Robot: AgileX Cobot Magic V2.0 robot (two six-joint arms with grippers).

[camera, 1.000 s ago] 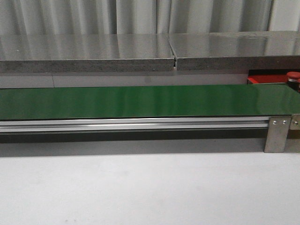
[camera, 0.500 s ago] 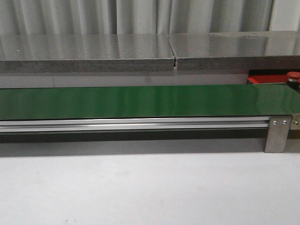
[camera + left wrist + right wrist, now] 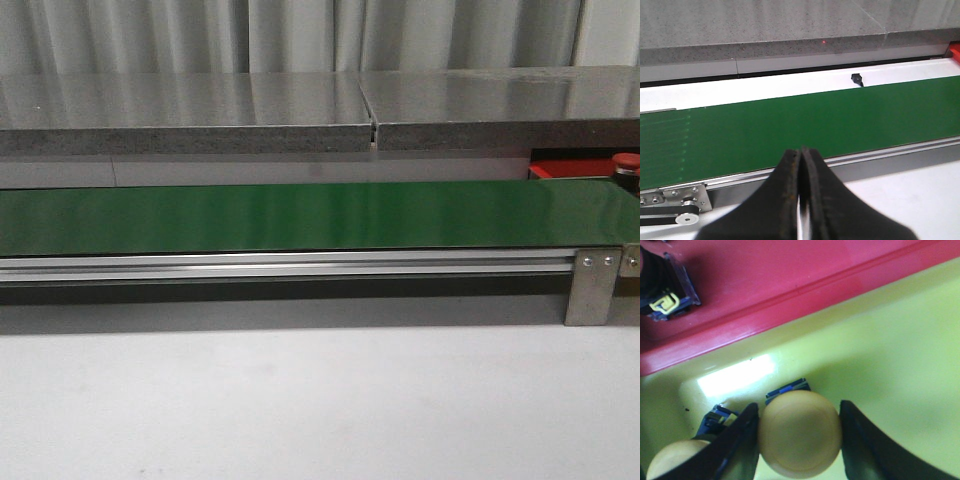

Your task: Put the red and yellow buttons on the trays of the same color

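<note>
In the right wrist view, my right gripper (image 3: 800,436) is shut on a yellow button (image 3: 800,432), one finger against each side of its domed cap, just above the floor of the yellow tray (image 3: 890,350). A second yellow button (image 3: 672,461) lies in that tray beside it. The red tray (image 3: 765,275) adjoins the yellow one and holds a dark button body (image 3: 662,285). The front view shows the red tray (image 3: 570,168) and a red button (image 3: 626,160) at the far right. My left gripper (image 3: 801,167) is shut on nothing, held well above the table and pointing toward the belt.
The long green belt (image 3: 300,215) runs across the table on an aluminium rail (image 3: 290,265) with a metal bracket (image 3: 592,285). A grey stone ledge (image 3: 300,115) stands behind it. A small black sensor (image 3: 856,78) sits at the belt's far edge.
</note>
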